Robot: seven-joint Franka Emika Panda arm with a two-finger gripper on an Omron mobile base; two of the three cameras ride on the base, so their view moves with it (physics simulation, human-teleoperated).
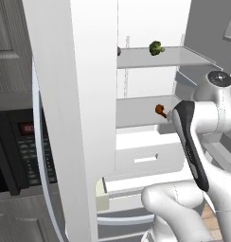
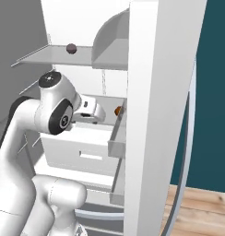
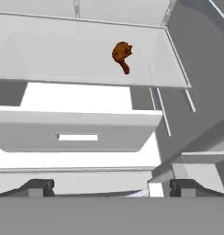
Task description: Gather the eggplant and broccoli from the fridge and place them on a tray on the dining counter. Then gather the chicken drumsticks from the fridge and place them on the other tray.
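Claw [image 3: 111,188] stands released, holding nothing, with the chicken drumstick [image 3: 121,56] ahead and above on the shelf [image 3: 49,55]. Risk: broccoli [image 1: 156,47], higher up, gets skipped; the drawer [image 3: 77,133] front directly ahead may obstruct reach.

The brown chicken drumstick [image 3: 122,56] lies on the middle fridge shelf [image 3: 63,55], near its right edge; green broccoli [image 1: 156,47] sits on the upper shelf [image 1: 174,57]
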